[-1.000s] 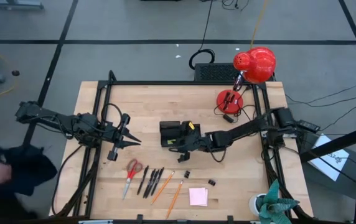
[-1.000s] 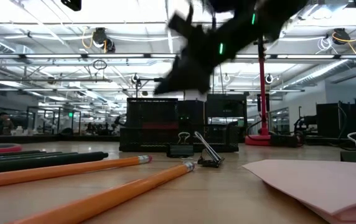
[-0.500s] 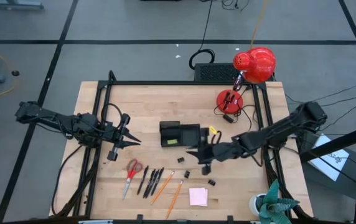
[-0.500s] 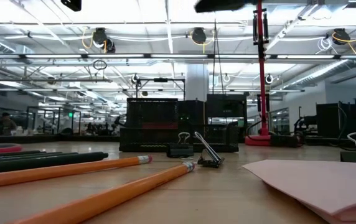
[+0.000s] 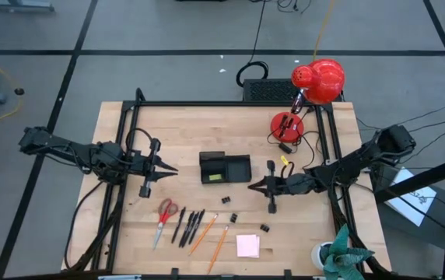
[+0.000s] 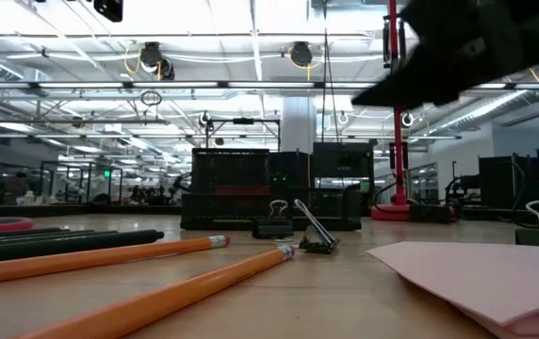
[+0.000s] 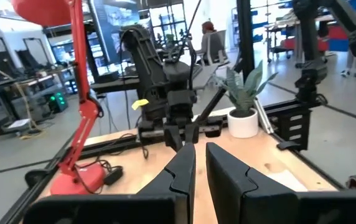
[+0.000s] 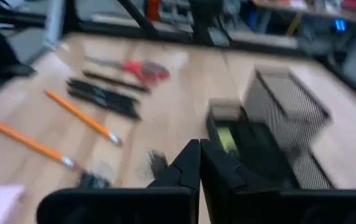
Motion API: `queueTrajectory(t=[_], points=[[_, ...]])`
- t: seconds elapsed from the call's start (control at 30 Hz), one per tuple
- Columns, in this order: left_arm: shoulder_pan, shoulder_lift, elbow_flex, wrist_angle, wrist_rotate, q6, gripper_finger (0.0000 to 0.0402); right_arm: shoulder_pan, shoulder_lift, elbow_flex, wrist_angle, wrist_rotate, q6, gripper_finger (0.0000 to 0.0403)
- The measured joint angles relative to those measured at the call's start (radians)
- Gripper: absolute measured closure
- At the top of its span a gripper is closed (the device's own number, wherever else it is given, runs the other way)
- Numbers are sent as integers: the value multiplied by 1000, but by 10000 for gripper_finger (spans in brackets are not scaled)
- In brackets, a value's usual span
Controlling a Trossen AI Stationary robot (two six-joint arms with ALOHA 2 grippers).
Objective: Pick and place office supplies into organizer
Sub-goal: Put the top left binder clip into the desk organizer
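Since a second ago the right gripper (image 5: 255, 186) has pulled back from over the organizer (image 5: 225, 167) to a spot just at its 4 o'clock, and its fingers have closed on nothing. From above, the organizer sits mid-table with something small and yellow-green in one compartment; the left gripper (image 5: 171, 168) waits at its 9 o'clock, fingers nearly together and empty. At the organizer's 7 o'clock lie the scissors (image 5: 164, 216), the pens (image 5: 189, 227) and two pencils (image 5: 211, 238); the sticky-note pad (image 5: 247, 245) is at 5 o'clock, with clips (image 5: 233, 217) between. A red lamp (image 5: 317, 81) stands at the table's 1 o'clock corner and a plant (image 5: 339, 253) at 5 o'clock. At table level, pencils (image 6: 147, 298) run up toward clips (image 6: 296, 230) in front of the organizer (image 6: 269, 191), the pad (image 6: 481, 273) lies on the right, and a dark arm hangs at upper right. The left wrist camera shows its fingers (image 7: 179, 173) a slit apart, facing the other arm and the plant (image 7: 243, 107). The right wrist camera shows its fingers (image 8: 190, 163) pressed together, the organizer (image 8: 271, 124) ahead, the scissors (image 8: 137, 67) beyond
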Motion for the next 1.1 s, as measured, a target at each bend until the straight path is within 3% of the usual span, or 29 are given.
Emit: queueTrajectory(t=[0.13,0.3,0.8,1.1], points=[[0,0,0,-12,-13,30,355,-14,21,-29,1,-2,57,402],[0,0,0,-11,-13,40,355,-5,85,2,10,-5,13,396],[0,0,0,-12,-13,38,355,-5,390,265,9,-105,-161,292],[0,0,0,-18,-13,12,355,-15,482,336,1,-134,-200,273]])
